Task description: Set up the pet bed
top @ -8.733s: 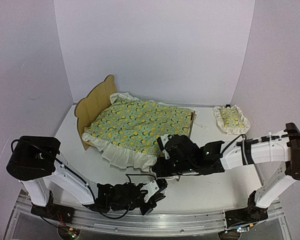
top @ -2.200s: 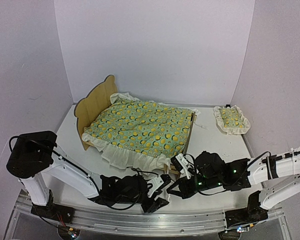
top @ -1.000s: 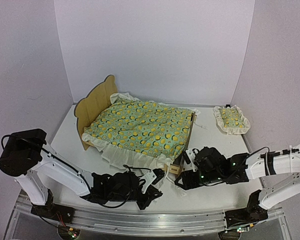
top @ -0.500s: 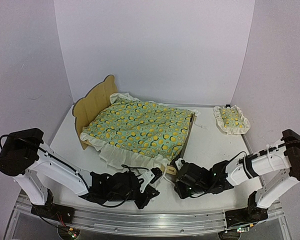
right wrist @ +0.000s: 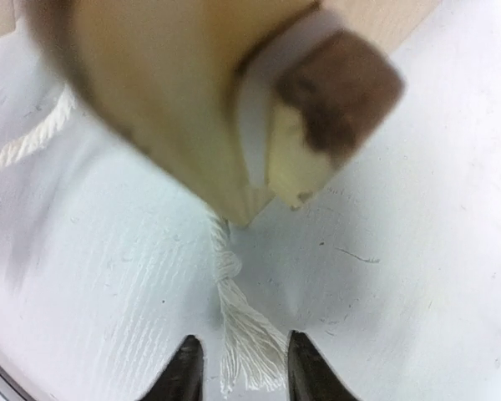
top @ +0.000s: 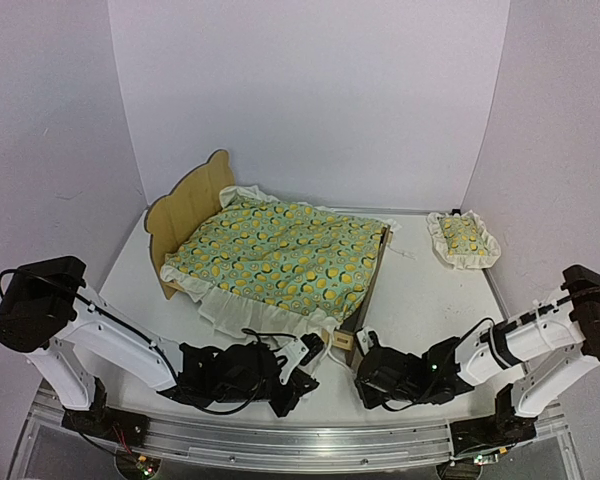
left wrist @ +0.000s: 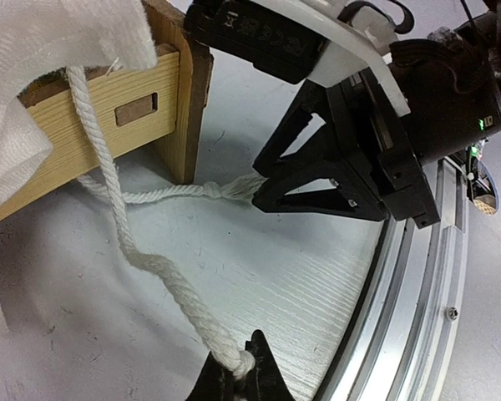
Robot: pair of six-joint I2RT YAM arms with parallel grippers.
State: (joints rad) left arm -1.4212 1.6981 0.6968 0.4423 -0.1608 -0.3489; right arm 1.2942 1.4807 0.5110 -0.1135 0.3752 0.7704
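Observation:
The pet bed [top: 185, 207], a plywood frame with a curved headboard, stands at the left-centre, covered by a lemon-print blanket [top: 280, 255]. A white rope [left wrist: 150, 263] hangs from its near corner [left wrist: 108, 117]. My left gripper [left wrist: 238, 368] is shut on one knotted rope end, low by the table's front edge [top: 310, 352]. My right gripper [right wrist: 244, 368] sits just under the bed corner [right wrist: 192, 109]. Its fingers stand apart on either side of the rope's other, frayed end [right wrist: 249, 347]; the right finger brushes the strands. The mattress pad is hidden under the blanket.
A small ruffled pillow [top: 463, 238] lies at the back right, near the wall. The blanket's white ruffle [top: 245, 315] hangs over the bed's near side. An aluminium rail [top: 300, 440] runs along the table's front edge, close in front of both grippers.
My right gripper has moved right and nearer, down to the bed's near corner, and its fingers have narrowed around the frayed rope end. The left gripper stays shut on the rope.

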